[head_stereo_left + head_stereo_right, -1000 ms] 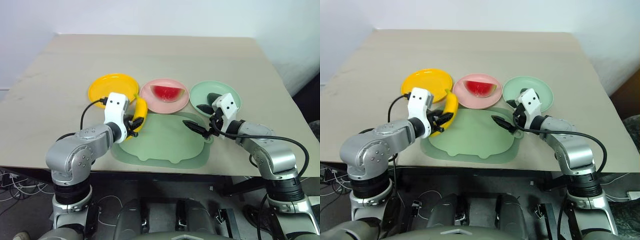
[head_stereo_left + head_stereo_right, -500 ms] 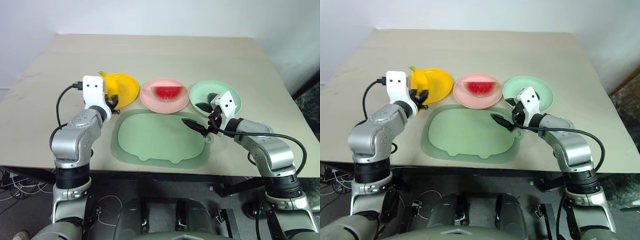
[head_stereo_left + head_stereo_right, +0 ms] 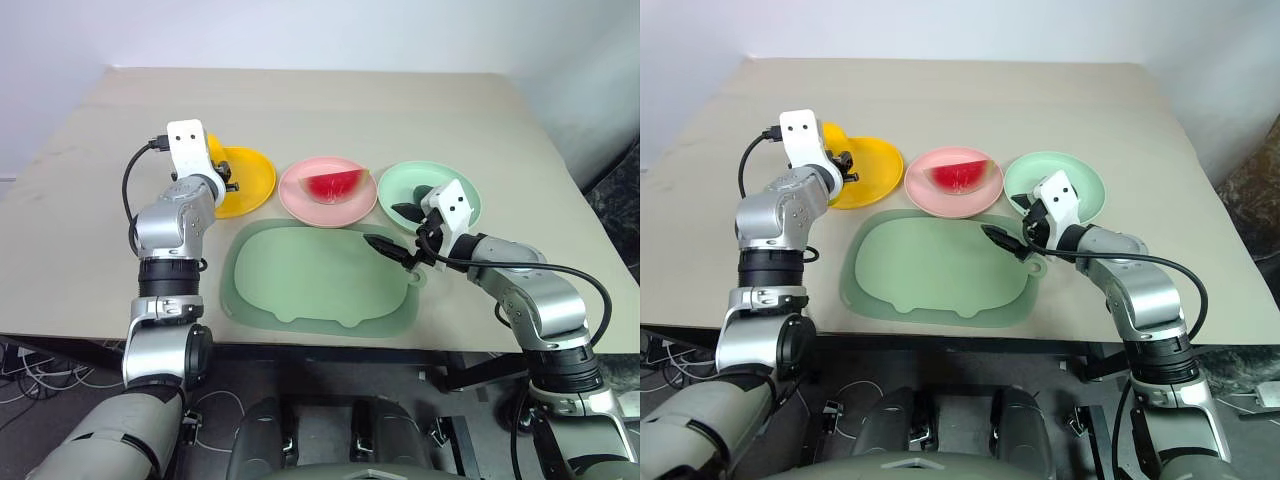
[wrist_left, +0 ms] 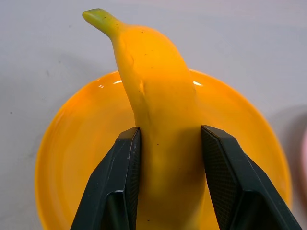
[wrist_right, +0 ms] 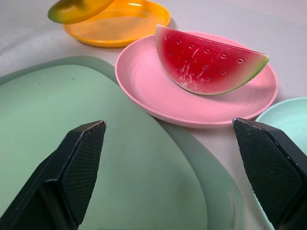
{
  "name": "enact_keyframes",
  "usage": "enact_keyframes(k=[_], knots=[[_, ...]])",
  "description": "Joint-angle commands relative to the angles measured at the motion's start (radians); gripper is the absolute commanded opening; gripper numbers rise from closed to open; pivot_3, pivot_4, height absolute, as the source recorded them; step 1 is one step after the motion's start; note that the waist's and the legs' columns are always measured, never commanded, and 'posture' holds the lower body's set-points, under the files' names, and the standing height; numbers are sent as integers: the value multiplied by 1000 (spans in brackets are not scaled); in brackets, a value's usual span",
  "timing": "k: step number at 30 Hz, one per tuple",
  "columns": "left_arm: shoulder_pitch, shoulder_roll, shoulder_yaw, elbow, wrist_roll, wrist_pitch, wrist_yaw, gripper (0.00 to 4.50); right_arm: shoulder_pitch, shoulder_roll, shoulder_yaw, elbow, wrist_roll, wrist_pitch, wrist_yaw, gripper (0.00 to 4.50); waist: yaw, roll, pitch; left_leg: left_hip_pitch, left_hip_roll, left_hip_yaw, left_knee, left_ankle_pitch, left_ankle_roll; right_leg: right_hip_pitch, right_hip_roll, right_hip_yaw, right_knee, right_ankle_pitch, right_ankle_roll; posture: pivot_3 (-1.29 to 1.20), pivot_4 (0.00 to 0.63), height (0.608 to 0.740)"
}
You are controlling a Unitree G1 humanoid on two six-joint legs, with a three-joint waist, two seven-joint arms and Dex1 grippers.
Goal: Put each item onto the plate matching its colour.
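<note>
Yellow banana point(image 4: 158, 120), yellow plate point(image 3: 328, 192).

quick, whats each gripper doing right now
Left gripper: shut on the banana, over the yellow plate.
Right gripper: open, holding nothing, over the mat.

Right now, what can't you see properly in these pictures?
- Green lump on the green plate: in the head views the right claw's white wrist covers part of it.
- Banana: in the head views the left arm hides nearly all of it; in the left wrist view the left claw's fingers cover its sides and the edge cuts off its lower end.
- Whether the banana touches the yellow plate yet.
- Yellow plate: the left arm covers one side in the head views.
</note>
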Motion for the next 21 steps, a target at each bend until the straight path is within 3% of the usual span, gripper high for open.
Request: enact_keyframes(k=[1,3,4,11,16,21], knots=[[-40,12,-3,28,1,-50,-39,1594,-20,1,-17,-13,1,-16,-6,4500,0,0,0,0,0,0,0,0,0,0,0,0,0,0,0,0,150,695],[-40,14,-2,53,4,-62,-46,1594,-19,3,-16,-11,-1,-18,-10,4500,0,0,0,0,0,0,0,0,0,0,0,0,0,0,0,0,150,695],[-40,15,-1,61,5,-67,-49,2291,-17,4,-15,-11,-2,-20,-12,4500,0,0,0,0,0,0,0,0,0,0,0,0,0,0,0,0,150,695],[-11,26,-32,-7,21,-88,-84,4489,-7,2,-18,-17,-4,-21,-21,4500,0,0,0,0,0,0,0,0,0,0,0,0,0,0,0,0,150,695],[55,25,-68,-217,-9,-130,-194,4489,-5,9,-20,-24,3,-21,-25,4500,-1,0,0,0,0,0,0,0,0,0,0,0,0,0,0,0,150,695],[240,42,-126,-492,-62,-251,-392,4489,-4,32,-34,-32,22,-26,-38,4500,-1,0,0,0,0,1,0,0,0,0,0,0,0,0,0,0,150,695]])
